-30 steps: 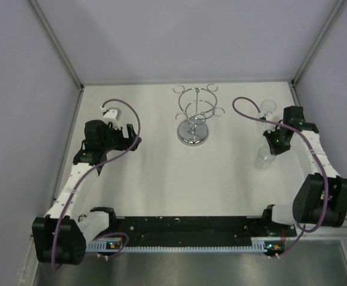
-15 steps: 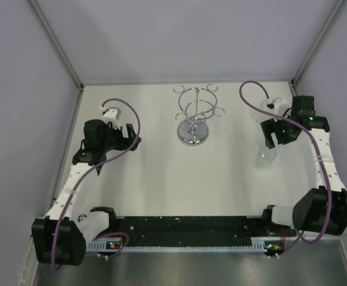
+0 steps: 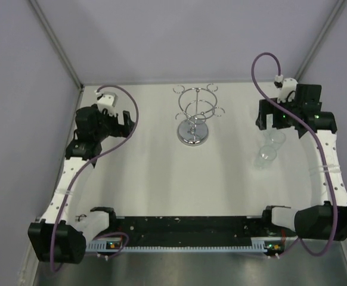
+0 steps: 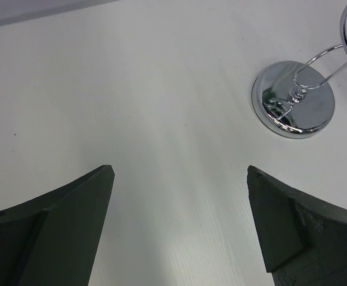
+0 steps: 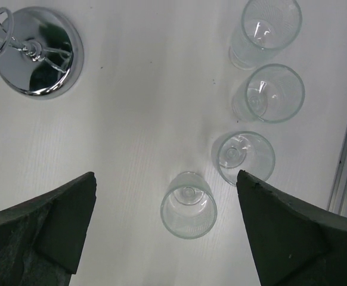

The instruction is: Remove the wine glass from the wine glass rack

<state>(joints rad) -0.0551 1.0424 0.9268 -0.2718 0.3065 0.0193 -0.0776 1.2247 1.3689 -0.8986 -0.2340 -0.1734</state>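
Note:
The wine glass rack (image 3: pixel 193 116) stands mid-table, a chrome wire stand on a round mirrored base (image 4: pixel 293 101) (image 5: pixel 39 50); no glass hangs on its rings in the top view. Several clear wine glasses stand upright in a row on the table at the right. The nearest glass (image 5: pixel 188 205) (image 3: pixel 266 157) sits below and between my right gripper's (image 5: pixel 166 174) (image 3: pixel 269 124) open fingers, which do not touch it. Another glass (image 5: pixel 245 156) stands just beside the right finger. My left gripper (image 4: pixel 179 173) (image 3: pixel 127 122) is open and empty, left of the rack.
Two more glasses (image 5: pixel 269 92) (image 5: pixel 266 27) continue the row toward the right wall rail (image 5: pixel 346 155). Grey walls close in the table on the left, back and right. Purple cables loop over both wrists.
My right gripper has opened, let go of a wine glass now standing on the table, and risen toward the back. My left arm moved toward the back and opened wider.

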